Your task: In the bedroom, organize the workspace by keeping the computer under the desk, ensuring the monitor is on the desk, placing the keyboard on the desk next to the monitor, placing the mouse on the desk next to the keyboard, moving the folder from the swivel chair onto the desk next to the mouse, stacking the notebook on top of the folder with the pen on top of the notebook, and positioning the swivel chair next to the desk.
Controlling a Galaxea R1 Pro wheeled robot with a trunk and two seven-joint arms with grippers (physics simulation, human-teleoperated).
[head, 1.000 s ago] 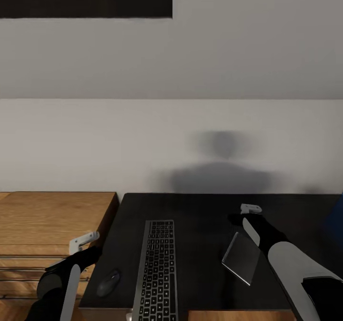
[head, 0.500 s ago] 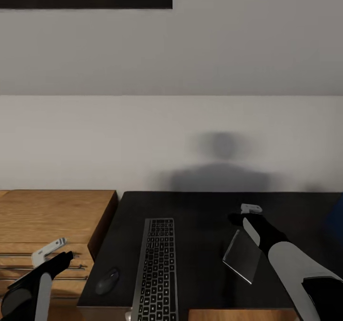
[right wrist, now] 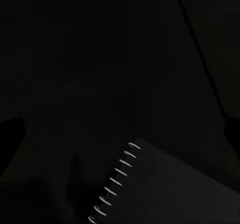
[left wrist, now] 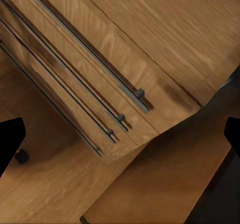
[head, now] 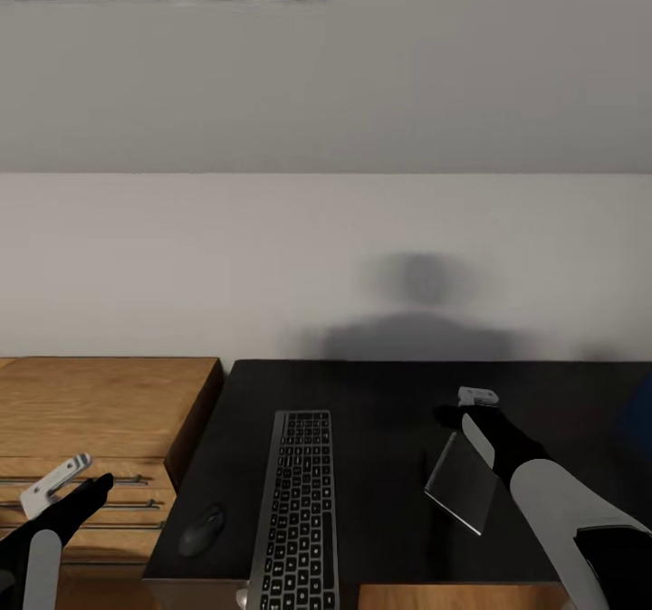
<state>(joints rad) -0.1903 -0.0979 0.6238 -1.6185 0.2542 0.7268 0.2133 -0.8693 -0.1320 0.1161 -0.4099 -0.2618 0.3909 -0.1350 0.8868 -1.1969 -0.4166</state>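
We are hovering the right gripper (head: pixel 477 398), jaws spread and empty, over the notebook (head: pixel 462 483); we should be gripping its spiral edge squarely.

The black desk (head: pixel 380 393) carries the keyboard (head: pixel 294 510), mouse (head: pixel 203 530) and notebook (head: pixel 462 483).

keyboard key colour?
Dark grey keys in a lighter grey frame on the keyboard, best in the head view.
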